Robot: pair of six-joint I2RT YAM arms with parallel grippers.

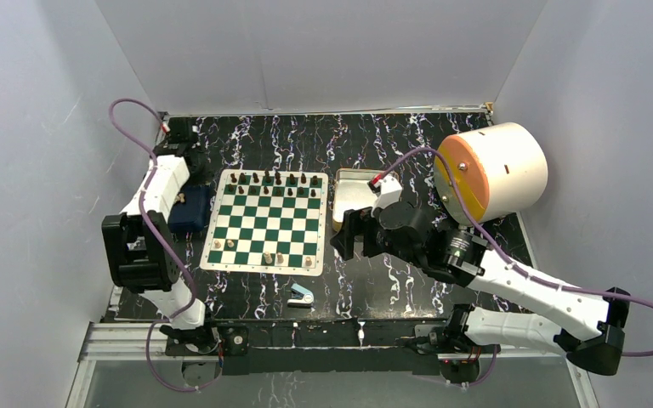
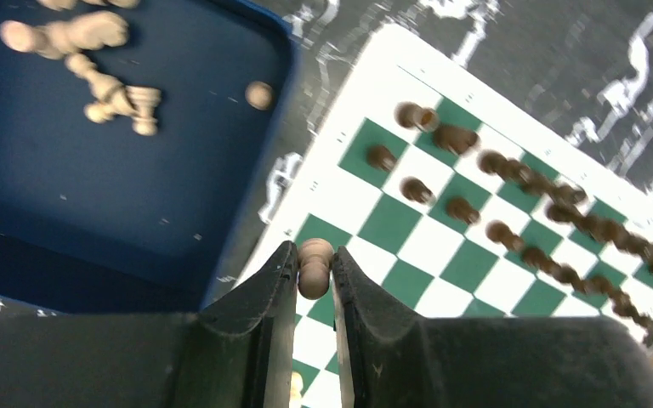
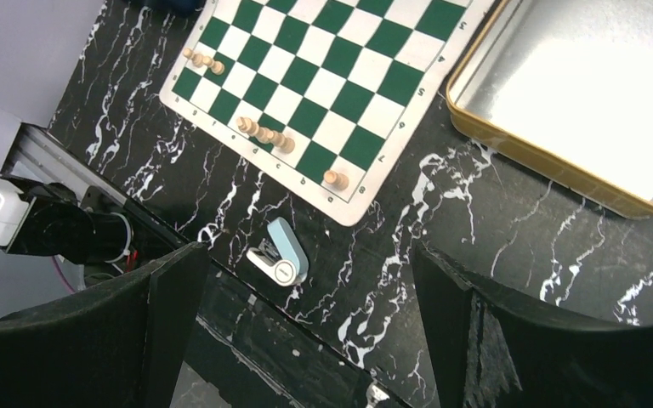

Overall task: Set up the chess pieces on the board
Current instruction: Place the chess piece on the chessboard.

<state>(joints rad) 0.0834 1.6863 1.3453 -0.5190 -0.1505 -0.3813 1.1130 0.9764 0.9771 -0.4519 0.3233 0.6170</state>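
Observation:
My left gripper (image 2: 315,255) is shut on a pale beige chess piece (image 2: 315,267) and holds it above the left edge of the green and white board (image 2: 408,225). In the top view this gripper (image 1: 193,197) is between the blue tray and the board (image 1: 259,223). Dark pieces (image 1: 272,179) stand in the far rows. A few pale pieces (image 1: 268,257) stand in the near rows and also show in the right wrist view (image 3: 264,134). More pale pieces (image 2: 110,89) lie in the dark blue tray (image 2: 68,187). My right gripper (image 1: 346,238) is open and empty, right of the board.
A silver tin (image 1: 353,194) lies right of the board, with nothing in it in the right wrist view (image 3: 578,76). A blue-and-white stapler-like object (image 3: 279,253) lies near the table's front edge. A large white cylinder with an orange face (image 1: 497,170) lies at the back right.

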